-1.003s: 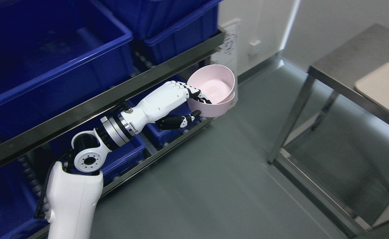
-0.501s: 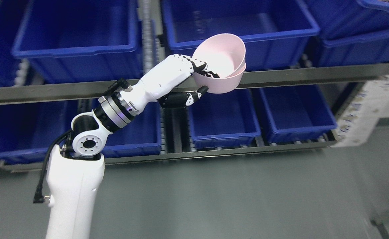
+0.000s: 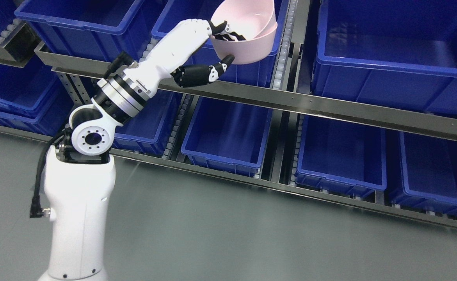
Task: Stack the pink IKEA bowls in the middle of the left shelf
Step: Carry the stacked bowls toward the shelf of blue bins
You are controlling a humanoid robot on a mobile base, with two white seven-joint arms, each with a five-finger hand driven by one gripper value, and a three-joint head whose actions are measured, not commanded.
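Two nested pink bowls (image 3: 248, 43) hang in the air at the top of the head view, over the near rim of a blue bin (image 3: 251, 74) on the upper shelf level. My left hand (image 3: 222, 45) is shut on the bowls' near rim, fingers inside and thumb under the outer wall. The white left arm rises from the lower left. The top of the bowls is cut off by the picture's edge. The right arm does not show.
A steel shelf rail (image 3: 329, 107) runs across the picture with several blue bins above and below it. A lower bin (image 3: 228, 140) sits under the hand. Grey floor (image 3: 251, 234) fills the bottom.
The camera has swung left from the steel table to face the shelf. My left hand, still holding the bowls, has risen to the upper bin row.
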